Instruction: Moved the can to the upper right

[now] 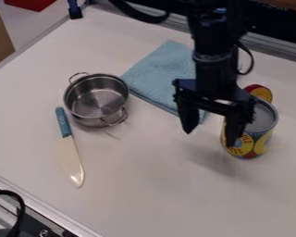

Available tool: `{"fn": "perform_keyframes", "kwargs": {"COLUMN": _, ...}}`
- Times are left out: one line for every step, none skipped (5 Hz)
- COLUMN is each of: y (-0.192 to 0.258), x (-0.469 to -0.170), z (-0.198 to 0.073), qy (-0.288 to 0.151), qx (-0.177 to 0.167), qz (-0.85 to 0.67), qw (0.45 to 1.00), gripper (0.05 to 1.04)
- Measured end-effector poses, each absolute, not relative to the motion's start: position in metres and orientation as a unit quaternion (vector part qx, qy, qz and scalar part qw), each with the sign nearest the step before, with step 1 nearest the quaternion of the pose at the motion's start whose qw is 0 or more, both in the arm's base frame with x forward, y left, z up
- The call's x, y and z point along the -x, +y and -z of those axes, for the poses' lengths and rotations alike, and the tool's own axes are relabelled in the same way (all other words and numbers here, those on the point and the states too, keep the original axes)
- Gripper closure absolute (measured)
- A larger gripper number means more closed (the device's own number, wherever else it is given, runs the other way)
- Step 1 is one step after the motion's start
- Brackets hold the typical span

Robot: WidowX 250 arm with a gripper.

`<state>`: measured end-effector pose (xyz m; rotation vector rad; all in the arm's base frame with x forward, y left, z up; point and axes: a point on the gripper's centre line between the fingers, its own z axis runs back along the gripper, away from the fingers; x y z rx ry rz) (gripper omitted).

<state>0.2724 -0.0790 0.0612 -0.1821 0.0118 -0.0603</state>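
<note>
The hand (pixel 209 139) hangs right of centre, released, its fingers spread – one in front of the can (pixel 262 138), which stands upright on the counter (pixel 144 190) at the frame's right. A metal pot (pixel 96 98) sits upper left.

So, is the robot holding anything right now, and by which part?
Nothing is held: the gripper is open, and the can isn't between its fingers.
</note>
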Motion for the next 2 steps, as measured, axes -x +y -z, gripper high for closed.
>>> {"fn": "perform_keyframes", "kwargs": {"y": -0.046, "x": -0.291, "z": -0.078, "qy": -0.004, "qx": 0.089, "qz": -0.013, "qw": 0.996, "gripper": 0.086}}
{"fn": "perform_keyframes", "kwargs": {"y": -0.012, "x": -0.325, "z": -0.082, "qy": -0.084, "qx": 0.073, "qz": -0.117, "qw": 0.987, "gripper": 0.086}}
